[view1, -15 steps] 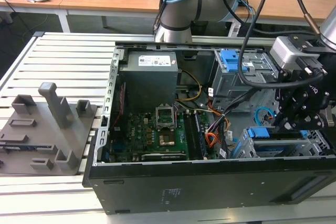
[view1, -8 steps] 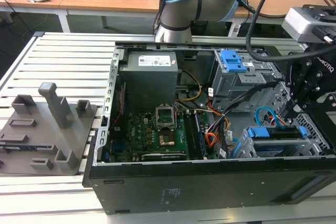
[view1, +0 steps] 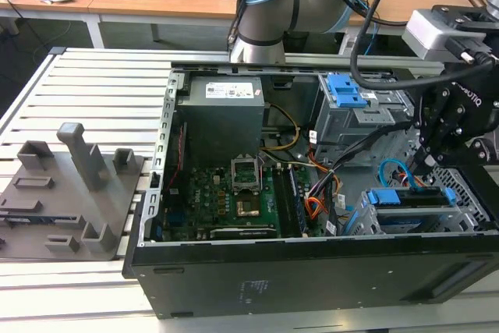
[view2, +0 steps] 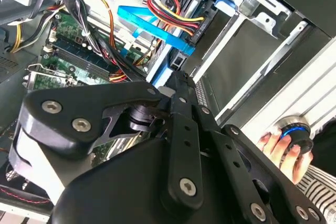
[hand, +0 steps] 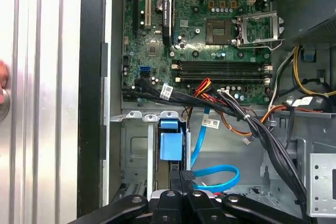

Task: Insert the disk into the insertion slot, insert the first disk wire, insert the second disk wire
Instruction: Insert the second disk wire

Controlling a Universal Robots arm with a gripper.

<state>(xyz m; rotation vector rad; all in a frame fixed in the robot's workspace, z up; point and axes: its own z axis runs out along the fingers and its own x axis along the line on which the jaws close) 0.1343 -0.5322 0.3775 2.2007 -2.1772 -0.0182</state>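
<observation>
Disk (view1: 412, 197) looks seated in the cage (view1: 468, 193); gripper (view1: 427, 160), pinched shut, on the blue cable (view1: 392, 171). Can't confirm either plug.

Gripper (view1: 429, 163) fingertips visible in exterior view, pinched shut; second disk wire (hand: 215, 174) plug end tucked under gripper body in first wrist view; a hand (view2: 283, 153) cut by frame edge.

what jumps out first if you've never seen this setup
An open computer case lies on a slatted table, its green motherboard bare. The black gripper reaches into the drive corner at the exterior view's right, above a looping light-blue cable. In the second wrist view a hand rests on a blue knob.
</observation>
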